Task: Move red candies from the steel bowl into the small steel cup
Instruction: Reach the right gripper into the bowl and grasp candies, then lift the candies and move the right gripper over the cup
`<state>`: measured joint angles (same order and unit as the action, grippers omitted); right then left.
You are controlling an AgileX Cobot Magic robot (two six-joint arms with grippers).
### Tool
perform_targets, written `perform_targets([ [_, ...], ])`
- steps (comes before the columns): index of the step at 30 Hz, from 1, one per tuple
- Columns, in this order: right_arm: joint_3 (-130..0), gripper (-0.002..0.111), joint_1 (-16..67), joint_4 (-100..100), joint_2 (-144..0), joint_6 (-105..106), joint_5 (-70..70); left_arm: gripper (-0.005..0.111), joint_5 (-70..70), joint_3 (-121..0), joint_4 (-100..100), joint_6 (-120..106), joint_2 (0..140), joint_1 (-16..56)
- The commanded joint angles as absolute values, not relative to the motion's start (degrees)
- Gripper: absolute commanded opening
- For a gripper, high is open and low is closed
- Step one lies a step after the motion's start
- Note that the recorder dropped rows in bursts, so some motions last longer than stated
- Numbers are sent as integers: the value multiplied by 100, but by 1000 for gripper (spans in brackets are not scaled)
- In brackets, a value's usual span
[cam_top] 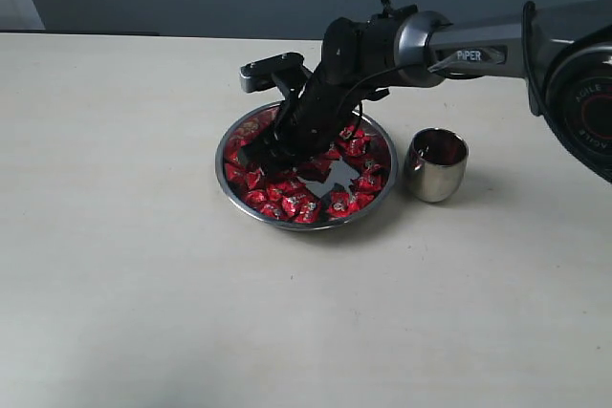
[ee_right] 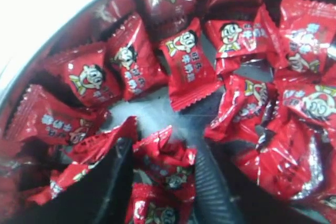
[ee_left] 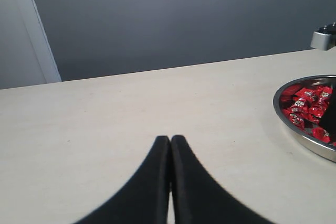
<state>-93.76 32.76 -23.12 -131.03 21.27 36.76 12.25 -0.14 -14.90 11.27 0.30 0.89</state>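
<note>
light: soft, even | steel bowl point(ee_right: 63, 24) rim: glare | right wrist view: blurred

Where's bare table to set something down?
Free: the table strip in front of the steel bowl, and the stretch on its side away from the small steel cup. Crowded: the bowl, full of red candies with the right gripper in it; a narrow gap to the cup.

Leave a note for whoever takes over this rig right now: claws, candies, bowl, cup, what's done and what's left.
Left claw: shut, empty, over bare table, off to the side of the bowl.
Right claw: down in the steel bowl, jaws either side of one red candy; grip not confirmed.
Small steel cup: upright beside the bowl, not touching it; contents unclear.
Done: nothing confirmed. Left: grip, lift, drop in cup, repeat.
</note>
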Motion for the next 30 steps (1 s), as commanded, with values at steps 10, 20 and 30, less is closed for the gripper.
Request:
perform_targets([
  [10,-9413,7,3269,-2156,-12403,2160,3720,0,1192,0,-1467,1148,0,125],
  [20,-9400,7,3125,-389,-11456,1031,4320,0,1192,0,-1467,1148,0,125],
  [30,-9388,7,2510,-159,-11223,186,5268,0,1192,0,-1467,1148,0,125],
])
